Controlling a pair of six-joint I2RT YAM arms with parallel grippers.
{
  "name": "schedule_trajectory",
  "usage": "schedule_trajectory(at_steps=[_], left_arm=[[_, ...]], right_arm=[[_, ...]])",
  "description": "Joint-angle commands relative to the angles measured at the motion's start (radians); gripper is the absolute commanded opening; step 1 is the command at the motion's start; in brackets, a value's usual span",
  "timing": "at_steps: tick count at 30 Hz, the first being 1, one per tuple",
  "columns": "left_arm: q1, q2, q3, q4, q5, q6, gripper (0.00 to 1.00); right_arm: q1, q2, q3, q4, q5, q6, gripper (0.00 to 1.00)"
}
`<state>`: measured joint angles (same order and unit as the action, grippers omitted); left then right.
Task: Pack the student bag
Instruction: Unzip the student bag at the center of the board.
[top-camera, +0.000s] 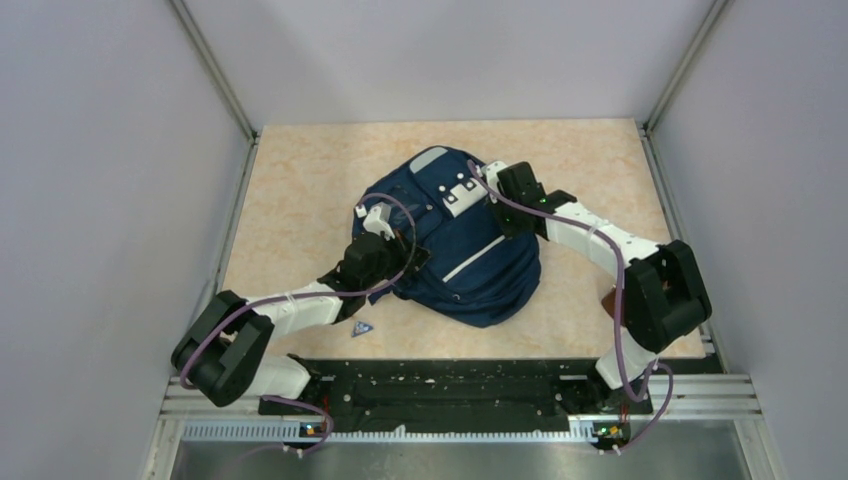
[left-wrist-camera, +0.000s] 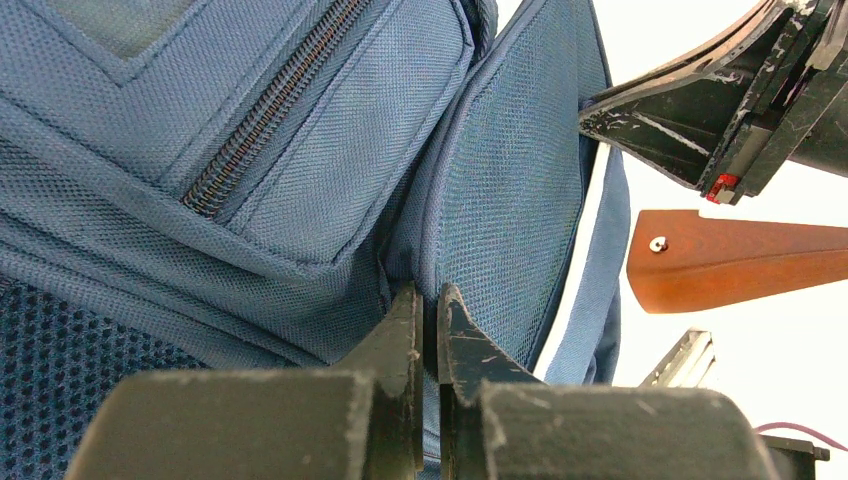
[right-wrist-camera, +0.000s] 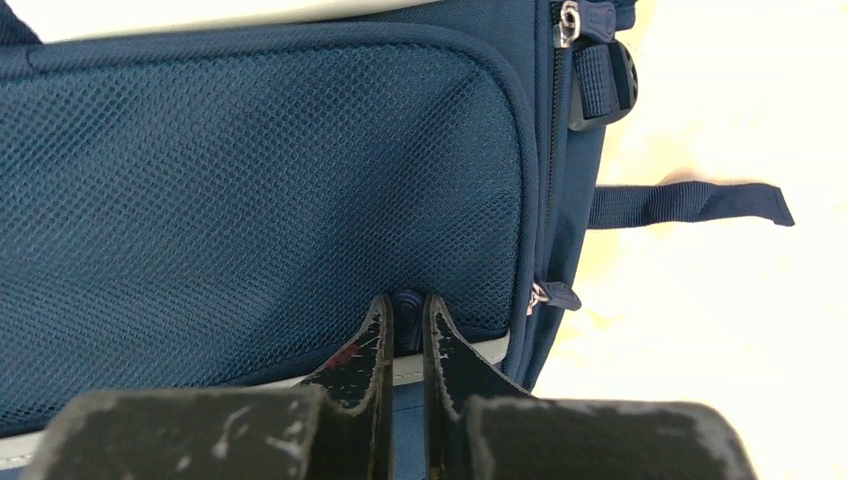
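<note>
Both grippers are clenched on the student bag (top-camera: 470, 260), which lies in the middle of the table (top-camera: 300, 180): the left gripper (left-wrist-camera: 428, 300) pinches a fabric fold at its left edge, and the right gripper (right-wrist-camera: 406, 305) nips a fold of the mesh pocket (right-wrist-camera: 260, 180) at its far right. The bag is probably being opened, so the next move calls for a steady pull without slipping.

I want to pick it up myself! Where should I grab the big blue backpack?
Probably the loose strap sticking out sideways from the student bag. It lies free on the table and is narrow enough to pinch, so come down from above and close across its width. The flat panels give little to grip.
</note>
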<state>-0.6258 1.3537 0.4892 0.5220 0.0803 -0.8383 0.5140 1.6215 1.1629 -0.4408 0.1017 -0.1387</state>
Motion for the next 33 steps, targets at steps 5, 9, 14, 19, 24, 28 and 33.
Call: schedule_trajectory(at_steps=[5, 9, 14, 19, 24, 28, 33], left_arm=[[-0.022, 0.015, 0.042, 0.055, 0.076, 0.011, 0.00], [-0.022, 0.027, 0.046, 0.072, 0.081, 0.000, 0.00], [-0.023, 0.036, 0.051, 0.074, 0.080, -0.003, 0.00], [-0.023, 0.040, 0.059, 0.066, 0.070, -0.003, 0.00], [-0.023, 0.054, 0.070, 0.084, 0.074, -0.020, 0.00], [-0.022, 0.052, 0.076, 0.098, 0.076, -0.032, 0.00], [-0.022, 0.045, 0.084, 0.098, 0.071, -0.033, 0.00]], right_arm=[[0.021, -0.031, 0.014, 0.026, -0.046, 0.061, 0.00], [0.075, -0.086, -0.019, 0.079, -0.072, 0.124, 0.00], [0.173, -0.127, -0.039, 0.120, -0.046, 0.184, 0.00], [0.232, -0.157, -0.045, 0.150, -0.117, 0.220, 0.00], [0.309, -0.146, -0.052, 0.193, -0.179, 0.258, 0.00], [0.353, -0.107, -0.060, 0.219, -0.180, 0.279, 0.00], [0.404, -0.085, -0.061, 0.258, -0.212, 0.302, 0.00]])
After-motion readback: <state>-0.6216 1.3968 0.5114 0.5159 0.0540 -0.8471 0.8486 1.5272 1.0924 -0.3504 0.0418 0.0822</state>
